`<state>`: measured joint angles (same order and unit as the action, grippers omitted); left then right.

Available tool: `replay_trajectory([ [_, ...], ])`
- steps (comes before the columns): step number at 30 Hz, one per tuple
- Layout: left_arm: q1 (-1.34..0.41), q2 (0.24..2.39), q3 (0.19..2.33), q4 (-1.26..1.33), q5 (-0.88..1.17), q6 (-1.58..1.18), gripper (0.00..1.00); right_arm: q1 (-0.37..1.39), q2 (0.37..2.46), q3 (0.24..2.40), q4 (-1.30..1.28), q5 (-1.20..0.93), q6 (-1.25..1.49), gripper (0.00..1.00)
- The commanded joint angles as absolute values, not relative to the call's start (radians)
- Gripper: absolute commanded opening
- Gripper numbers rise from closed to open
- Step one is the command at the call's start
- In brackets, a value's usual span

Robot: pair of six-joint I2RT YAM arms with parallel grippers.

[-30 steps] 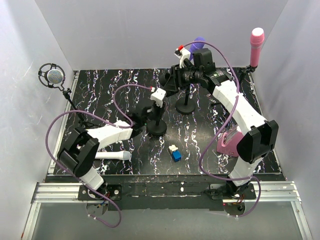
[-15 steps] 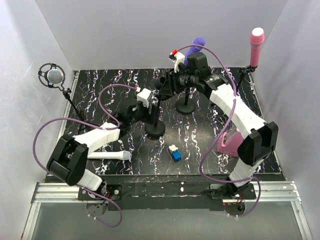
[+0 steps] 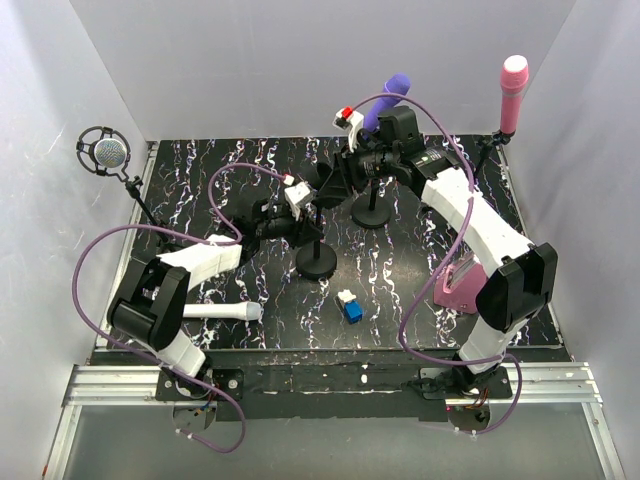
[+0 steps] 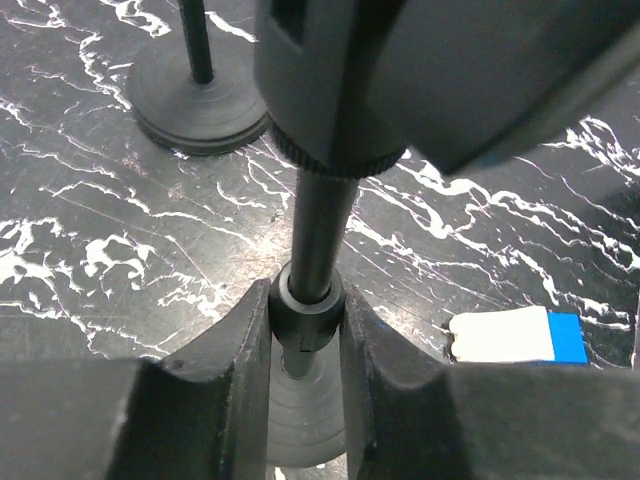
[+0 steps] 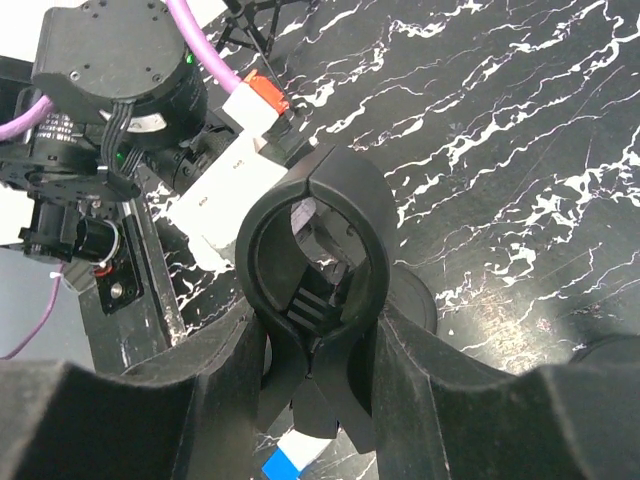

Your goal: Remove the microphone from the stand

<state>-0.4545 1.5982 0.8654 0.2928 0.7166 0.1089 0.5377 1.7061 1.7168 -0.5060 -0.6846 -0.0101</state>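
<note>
A black stand (image 3: 316,262) rises mid-table. My left gripper (image 3: 306,222) is shut on its pole; the left wrist view shows both jaws pressed on the pole's collar (image 4: 307,300), with the gripper (image 4: 307,322) about halfway up the pole. My right gripper (image 3: 326,188) is shut on the handles of the stand's clip (image 5: 330,168), whose ring is empty; in the right wrist view the gripper (image 5: 318,352) pinches just below the ring. A white microphone (image 3: 226,312) lies flat on the table near the front left, apart from both grippers.
A purple microphone (image 3: 390,95) stands on a second stand (image 3: 371,215) behind. A pink microphone (image 3: 513,92) stands at back right, and a grey one in a shock mount (image 3: 105,152) at far left. A blue-and-white block (image 3: 350,306) and a pink object (image 3: 458,285) lie in front.
My left gripper let go of the pole, shifted slightly, and shut on it again. The right gripper edged left, still holding the clip.
</note>
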Motion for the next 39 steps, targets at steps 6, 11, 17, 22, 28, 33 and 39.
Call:
replay_trajectory([
  [6, -0.712, 1.488, 0.902, 0.273, -0.347, -0.119, 0.0, 0.584, 1.681, 1.752, -0.551, -0.37, 0.261, 0.01],
  [11, -0.683, 1.467, 0.858, 0.209, -0.07, -0.059, 0.61, 0.604, 1.671, 1.729, -0.528, -0.338, 0.218, 0.01],
  [17, -0.627, 1.287, 0.831, -0.042, 0.198, 0.242, 0.94, 0.603, 1.635, 1.7, -0.48, -0.308, 0.003, 0.01],
  [22, -0.626, 1.197, 0.948, -0.394, 0.231, 0.368, 0.98, 0.604, 1.608, 1.7, -0.61, -0.474, -0.349, 0.01],
  [28, -0.629, 1.242, 1.094, -0.624, 0.307, 0.526, 0.98, 0.606, 1.565, 1.675, -0.704, -0.437, -0.443, 0.01],
  [33, -0.629, 1.293, 1.007, -0.415, 0.382, 0.479, 0.98, 0.604, 1.543, 1.593, -0.709, -0.5, -0.517, 0.01],
  [39, -0.63, 1.31, 0.778, 0.032, 0.336, 0.388, 0.98, 0.604, 1.539, 1.398, -0.6, -0.515, -0.472, 0.01],
])
